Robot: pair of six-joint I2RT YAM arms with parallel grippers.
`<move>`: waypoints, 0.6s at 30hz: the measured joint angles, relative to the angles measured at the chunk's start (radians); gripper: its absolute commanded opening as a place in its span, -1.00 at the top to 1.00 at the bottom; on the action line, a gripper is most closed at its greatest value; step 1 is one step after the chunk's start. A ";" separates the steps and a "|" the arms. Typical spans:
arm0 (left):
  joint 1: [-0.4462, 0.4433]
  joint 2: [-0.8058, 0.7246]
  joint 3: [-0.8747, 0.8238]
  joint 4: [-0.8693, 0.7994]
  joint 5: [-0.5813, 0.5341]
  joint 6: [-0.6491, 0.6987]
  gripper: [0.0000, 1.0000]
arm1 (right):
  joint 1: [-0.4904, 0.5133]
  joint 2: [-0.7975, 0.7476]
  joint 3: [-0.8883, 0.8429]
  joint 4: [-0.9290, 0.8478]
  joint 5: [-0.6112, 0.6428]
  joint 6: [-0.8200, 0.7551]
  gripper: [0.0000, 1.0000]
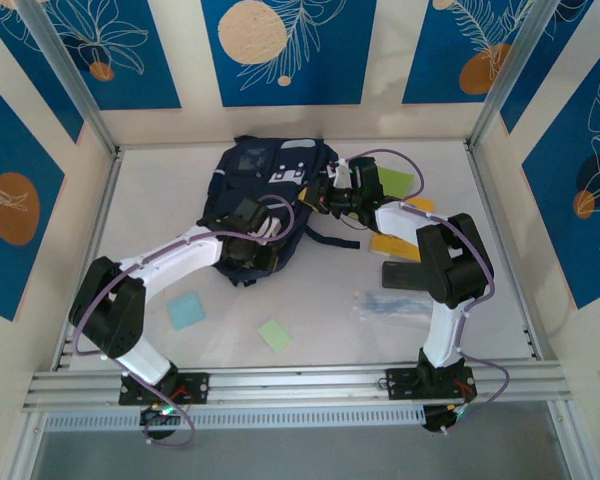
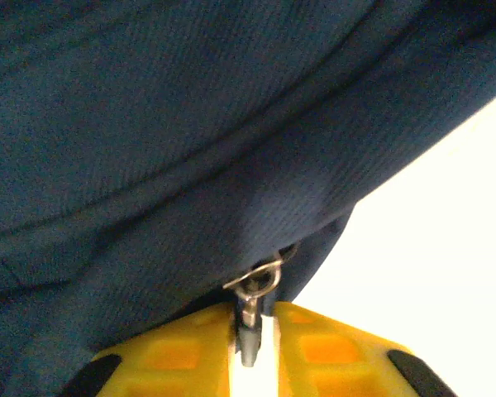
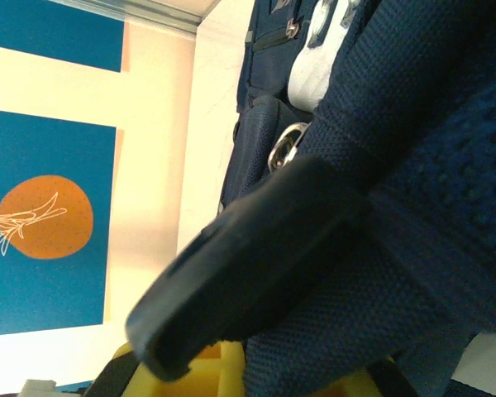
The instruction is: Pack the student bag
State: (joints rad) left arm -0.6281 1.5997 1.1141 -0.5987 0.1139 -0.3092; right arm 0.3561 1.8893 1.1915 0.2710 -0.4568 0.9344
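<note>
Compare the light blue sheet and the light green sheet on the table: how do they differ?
Colour: the blue sheet is pale blue, the green sheet pale green. Size: the blue sheet looks larger than the green one. Pose: the blue sheet sits nearly square to the table edge; the green sheet is turned more, like a diamond. Both lie flat on the table, apart from the student bag.

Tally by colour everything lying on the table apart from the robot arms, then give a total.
Navy: 1, student bag
Light blue: 1, blue pad
Green: 2, pale green pad, lime sheet
Yellow-orange: 2, near piece, far piece; possibly one thing, partly hidden
Black: 1, flat item
Clear: 1, plastic packet
Total: 8
</note>
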 measured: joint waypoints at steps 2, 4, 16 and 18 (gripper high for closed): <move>0.000 0.008 -0.001 -0.010 0.003 -0.002 0.60 | -0.005 0.000 0.000 0.000 0.000 -0.001 1.00; 0.000 0.012 -0.001 -0.016 0.007 -0.003 0.68 | -0.009 0.000 0.000 -0.001 0.000 -0.003 1.00; 0.002 0.012 -0.001 -0.016 0.009 -0.002 1.00 | -0.014 0.000 0.000 -0.003 -0.002 -0.004 1.00; 0.007 0.010 0.000 -0.017 0.008 0.004 1.00 | -0.019 0.000 0.000 -0.005 -0.005 -0.013 1.00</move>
State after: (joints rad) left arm -0.6212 1.6100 1.1137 -0.6155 0.1223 -0.3054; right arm 0.3370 1.8896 1.1912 0.2665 -0.4618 0.9211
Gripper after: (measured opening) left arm 0.050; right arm 0.078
